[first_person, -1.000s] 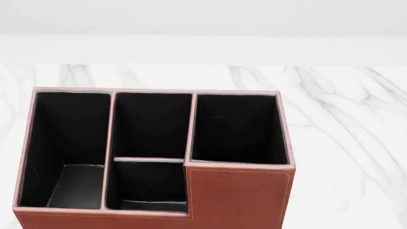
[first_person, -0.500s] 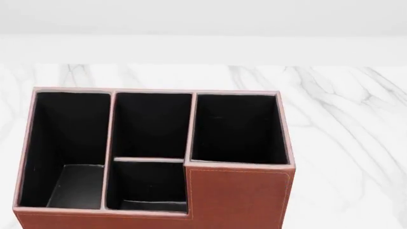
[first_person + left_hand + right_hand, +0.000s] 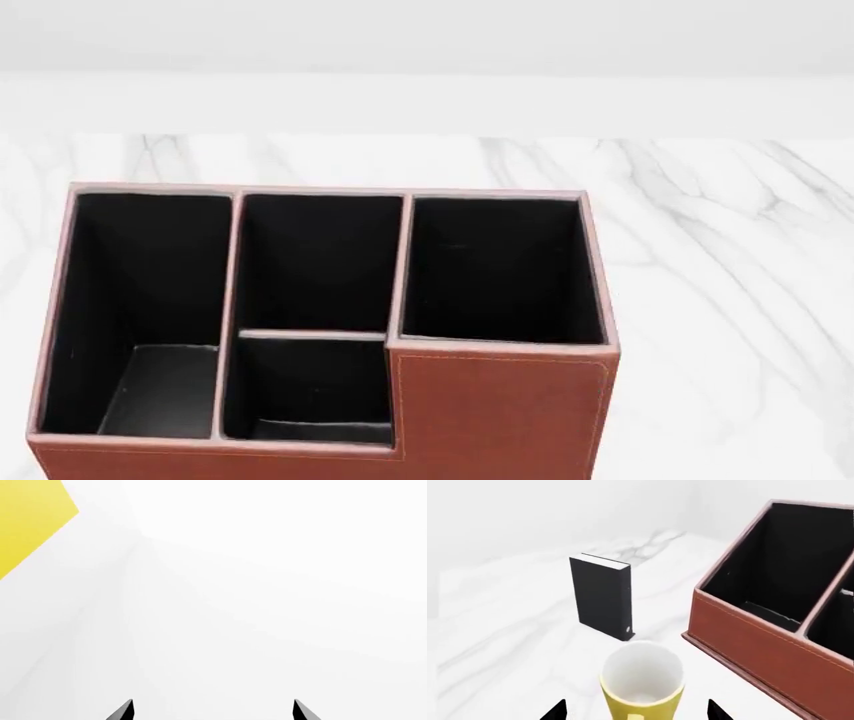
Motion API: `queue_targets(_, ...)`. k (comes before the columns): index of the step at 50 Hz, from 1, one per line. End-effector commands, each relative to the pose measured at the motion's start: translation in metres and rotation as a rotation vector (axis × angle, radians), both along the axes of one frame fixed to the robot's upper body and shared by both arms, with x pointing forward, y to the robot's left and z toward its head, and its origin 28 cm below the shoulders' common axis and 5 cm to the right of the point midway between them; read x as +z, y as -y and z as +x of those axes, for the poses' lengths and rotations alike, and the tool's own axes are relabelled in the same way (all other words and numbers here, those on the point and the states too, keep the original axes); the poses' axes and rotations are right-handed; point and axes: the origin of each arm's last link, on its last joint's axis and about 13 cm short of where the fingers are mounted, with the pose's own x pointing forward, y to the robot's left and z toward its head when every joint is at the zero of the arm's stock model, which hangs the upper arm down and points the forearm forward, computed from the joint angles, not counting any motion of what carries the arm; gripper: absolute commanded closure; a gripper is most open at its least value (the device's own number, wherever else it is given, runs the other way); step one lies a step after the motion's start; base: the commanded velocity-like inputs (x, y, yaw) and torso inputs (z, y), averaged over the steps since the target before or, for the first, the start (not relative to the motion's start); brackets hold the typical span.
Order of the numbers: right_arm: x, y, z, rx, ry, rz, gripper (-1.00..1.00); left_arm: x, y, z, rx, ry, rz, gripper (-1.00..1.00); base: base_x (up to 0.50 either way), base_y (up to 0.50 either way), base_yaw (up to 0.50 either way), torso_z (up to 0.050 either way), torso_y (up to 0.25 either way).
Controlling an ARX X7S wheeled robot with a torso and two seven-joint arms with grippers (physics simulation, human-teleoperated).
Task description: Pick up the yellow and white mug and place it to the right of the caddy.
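Observation:
The yellow and white mug (image 3: pixel 642 680) stands upright on the marble table in the right wrist view, white inside, with its handle towards the camera. My right gripper (image 3: pixel 636 711) is open, with a dark fingertip on each side of the mug and a gap to its wall. The reddish-brown caddy (image 3: pixel 501 410) fills the head view and also shows in the right wrist view (image 3: pixel 760 645), close beside the mug. My left gripper (image 3: pixel 213 712) is open and empty, facing plain white surfaces. The head view shows neither the mug nor the grippers.
A flat black book with a white edge (image 3: pixel 602 596) stands upright on the table beyond the mug. White marble table (image 3: pixel 727 300) extends right of the caddy. A yellow patch (image 3: pixel 30 517) shows at one corner of the left wrist view.

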Motion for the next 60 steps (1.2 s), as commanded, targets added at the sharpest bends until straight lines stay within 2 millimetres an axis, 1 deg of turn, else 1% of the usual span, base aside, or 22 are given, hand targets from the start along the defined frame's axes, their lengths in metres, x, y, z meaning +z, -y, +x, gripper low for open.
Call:
queue_targets(1,-0.011,-0.002,0.001,0.007,-0.036,-0.018,-1.00,0.000,0.000,0.000,0.000,0.000,0.001,-1.00,0.00,0.00,0.00,0.000,0.000)
queue_targets(13,-0.016,-0.005,0.004,0.004,-0.048,-0.026,-1.00,0.000,0.001,0.001,-0.003,-0.002,0.002,-1.00,0.00,0.00,0.00,0.000,0.000)
queue_targets(21,-0.026,-0.006,0.010,-0.016,-0.073,-0.041,-1.00,0.000,0.002,0.003,-0.006,-0.005,0.003,-1.00,0.00,0.00,0.00,0.000,0.000)
queue_targets(29,-0.032,-0.012,0.015,-0.009,-0.091,-0.049,-1.00,0.000,0.001,0.002,-0.007,-0.006,0.004,-1.00,0.00,0.00,0.00,0.000,0.000)
queue_targets(36,-0.047,-0.016,0.023,-0.007,-0.149,-0.046,-1.00,0.000,0.001,0.000,-0.004,-0.004,0.006,-1.00,0.00,0.00,0.00,0.000,0.000)
queue_targets(47,-0.059,-0.020,0.028,-0.004,-0.187,-0.049,-1.00,0.000,0.001,0.003,-0.004,-0.006,0.007,-1.00,0.00,0.00,0.00,0.000,0.000)
queue_targets(55,-0.063,-0.023,0.030,0.000,-0.198,-0.052,-1.00,0.000,0.002,0.004,-0.006,-0.007,0.007,-1.00,0.00,0.00,0.00,0.000,0.000)
queue_targets(60,-0.062,-0.026,0.029,0.019,-0.195,-0.047,-1.00,0.000,0.002,0.005,-0.007,-0.007,0.008,-1.00,0.00,0.00,0.00,0.000,0.000)
